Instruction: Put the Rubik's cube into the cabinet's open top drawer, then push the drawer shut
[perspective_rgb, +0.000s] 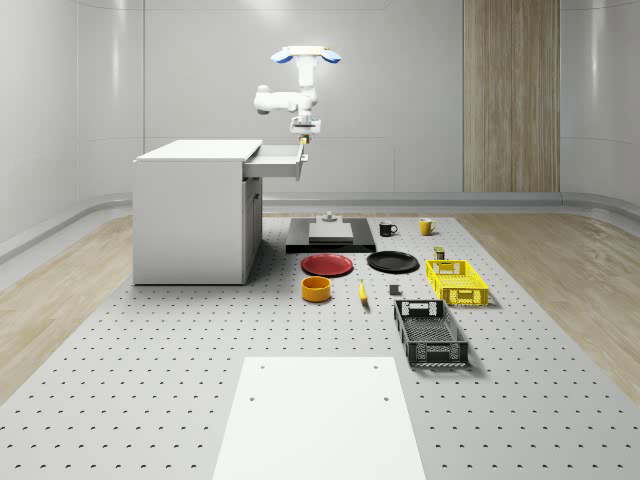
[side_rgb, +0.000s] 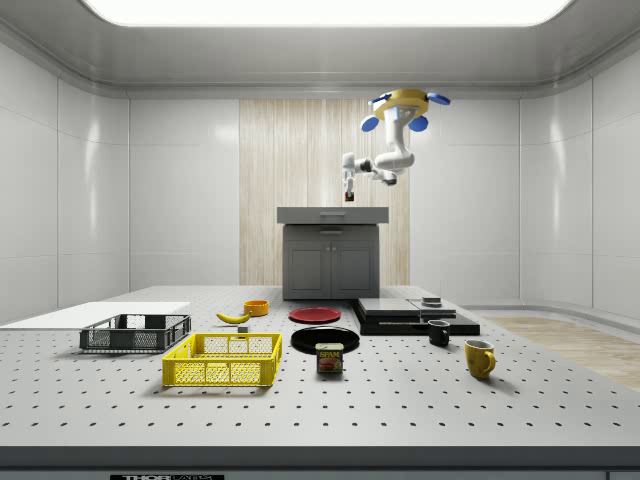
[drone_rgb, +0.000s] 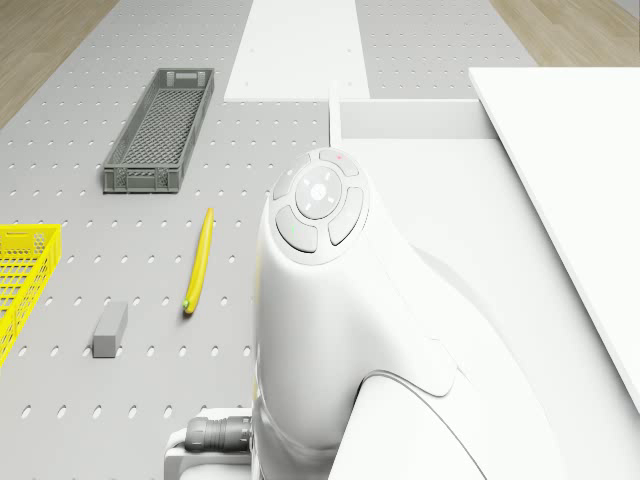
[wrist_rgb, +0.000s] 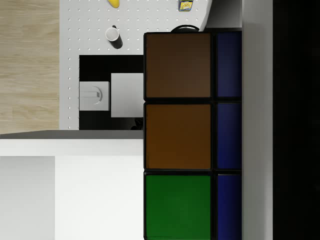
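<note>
Upper centre of the whole-scene view, above the cabinet's open drawer (perspective_rgb: 277, 160), my arm's gripper (perspective_rgb: 302, 143) grips the cube (wrist_rgb: 192, 135), rigid, light, by opposite flat faces.

Bench (perspective_rgb: 150, 380): red plate (perspective_rgb: 327, 264) beside black plate (perspective_rgb: 392, 262); orange bowl (perspective_rgb: 316, 289) nr banana (perspective_rgb: 362, 292). Yellow crate (perspective_rgb: 456, 281), grey crate (perspective_rgb: 430, 333) close together. Black mug (perspective_rgb: 387, 229), yellow mug (perspective_rgb: 425, 226) further back.
</note>
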